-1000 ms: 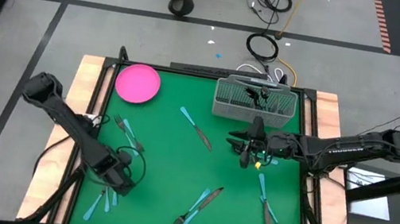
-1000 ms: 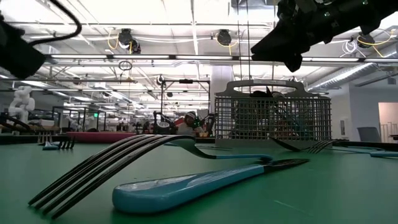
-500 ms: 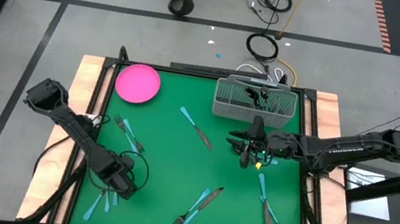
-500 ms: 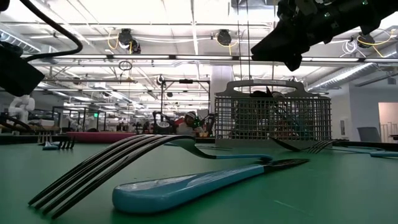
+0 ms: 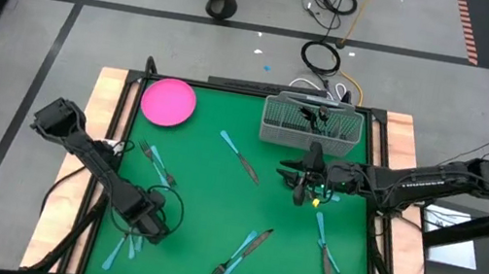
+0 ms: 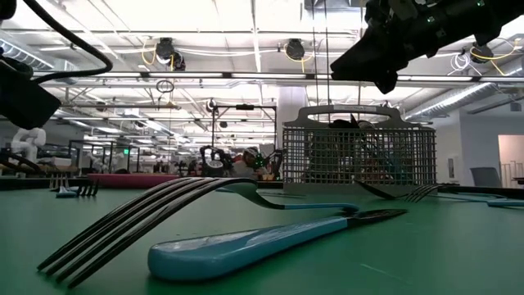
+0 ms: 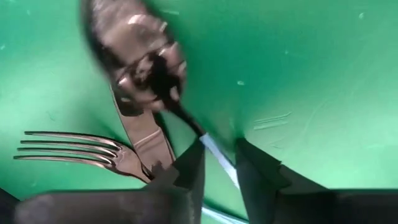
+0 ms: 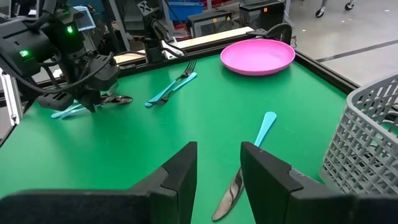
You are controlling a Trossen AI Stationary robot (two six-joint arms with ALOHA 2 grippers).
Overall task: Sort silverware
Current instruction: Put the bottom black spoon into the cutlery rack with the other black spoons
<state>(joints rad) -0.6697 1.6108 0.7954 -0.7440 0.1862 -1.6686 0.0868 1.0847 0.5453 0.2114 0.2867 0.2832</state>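
L claw (image 5: 143, 227) low at tabletop (image 5: 205, 200) 8 o'clock, fingers (image 7: 186, 171) narrowed round blue handle of a spoon (image 7: 140, 59), beside fork (image 7: 81, 149) and knife (image 7: 146, 137). R claw (image 5: 300, 187) hovers at 2 o'clock, slightly apart, empty, near basket (image 5: 310, 126). Other silverware (image 5: 242, 245) scattered at 6 o'clock.
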